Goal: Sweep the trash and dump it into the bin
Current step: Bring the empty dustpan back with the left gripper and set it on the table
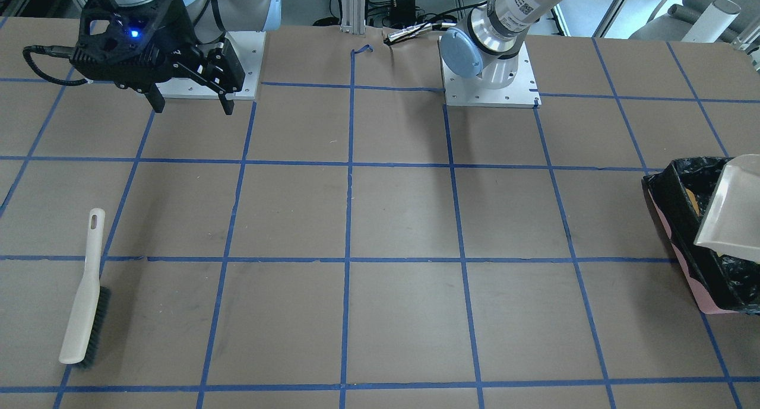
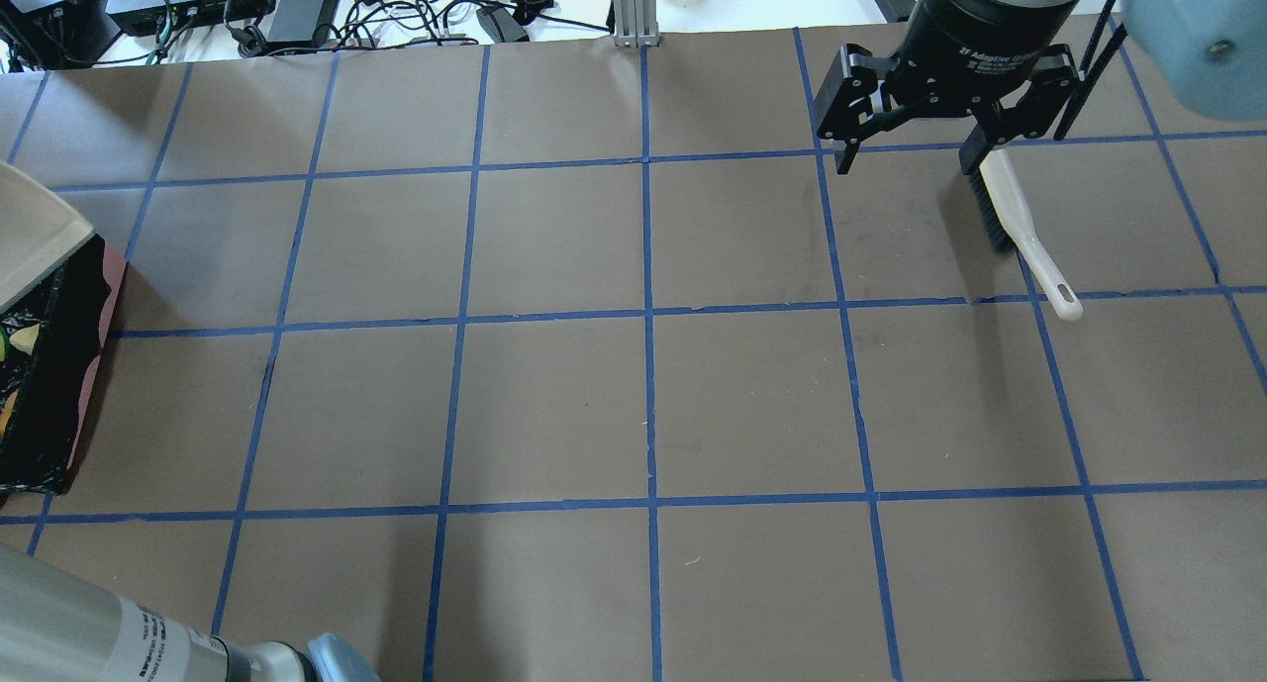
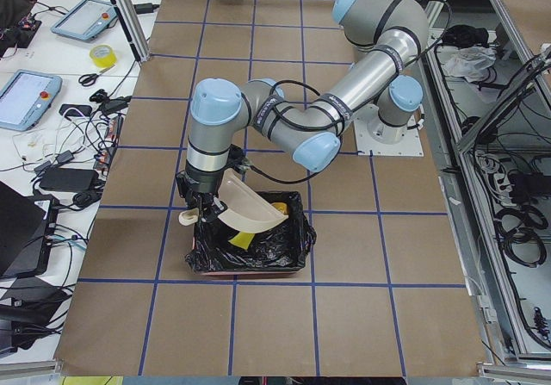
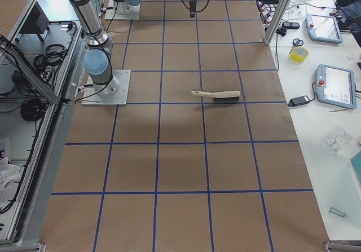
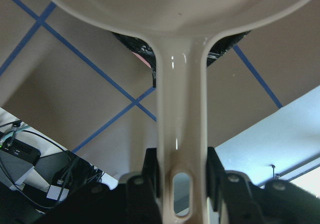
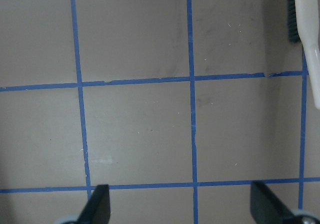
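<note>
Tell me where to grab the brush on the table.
Take the brush by its slim cream handle, between bristle head and hanging hole. It lies flat, so come straight down with the open right gripper, jaws across the handle's narrow width.

Left arm (image 3: 362, 83) reaches out to its side, elbow bent, wrist pointing down. Left gripper (image 5: 181, 171) is clamped on the dustpan (image 5: 180, 98) handle, a finger pressing each side. Right arm (image 4: 93, 29) is folded back near its base, right gripper (image 1: 193, 103) hanging fingers-down in the air, jaws wide apart, holding nothing.
</note>
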Action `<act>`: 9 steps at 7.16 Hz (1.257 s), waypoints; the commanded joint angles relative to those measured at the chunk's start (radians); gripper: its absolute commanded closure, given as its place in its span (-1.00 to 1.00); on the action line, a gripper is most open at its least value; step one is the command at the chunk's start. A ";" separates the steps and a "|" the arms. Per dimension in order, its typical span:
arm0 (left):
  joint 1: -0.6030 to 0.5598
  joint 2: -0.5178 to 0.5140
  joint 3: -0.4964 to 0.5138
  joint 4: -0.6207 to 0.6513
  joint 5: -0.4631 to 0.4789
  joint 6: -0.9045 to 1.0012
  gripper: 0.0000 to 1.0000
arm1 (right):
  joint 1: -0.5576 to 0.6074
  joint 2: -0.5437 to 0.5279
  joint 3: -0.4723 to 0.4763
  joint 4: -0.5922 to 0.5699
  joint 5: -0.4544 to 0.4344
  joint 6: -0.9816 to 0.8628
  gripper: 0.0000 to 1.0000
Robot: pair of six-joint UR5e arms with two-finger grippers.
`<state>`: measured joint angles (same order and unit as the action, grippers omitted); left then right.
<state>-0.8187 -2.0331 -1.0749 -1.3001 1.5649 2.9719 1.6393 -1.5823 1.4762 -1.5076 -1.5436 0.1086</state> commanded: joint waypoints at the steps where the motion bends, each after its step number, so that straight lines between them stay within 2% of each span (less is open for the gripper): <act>1: -0.132 0.013 0.003 -0.080 0.007 -0.219 1.00 | 0.000 0.005 0.001 -0.029 -0.010 -0.045 -1.00; 2: -0.182 0.016 -0.002 -0.129 0.001 -0.325 1.00 | 0.000 0.008 0.003 -0.034 -0.012 -0.105 -1.00; 6: -0.416 -0.053 -0.017 -0.133 0.006 -0.795 1.00 | -0.007 0.010 0.012 -0.036 -0.015 -0.165 -1.00; 8: -0.448 -0.088 -0.091 -0.105 -0.006 -1.042 1.00 | -0.009 0.011 0.016 -0.036 -0.010 -0.217 -1.00; 9: -0.457 -0.104 -0.115 -0.084 -0.006 -1.057 1.00 | -0.010 0.013 0.021 -0.037 -0.012 -0.219 -1.00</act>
<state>-1.2611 -2.1170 -1.1573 -1.4057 1.5609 1.9845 1.6305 -1.5706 1.4926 -1.5436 -1.5561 -0.1000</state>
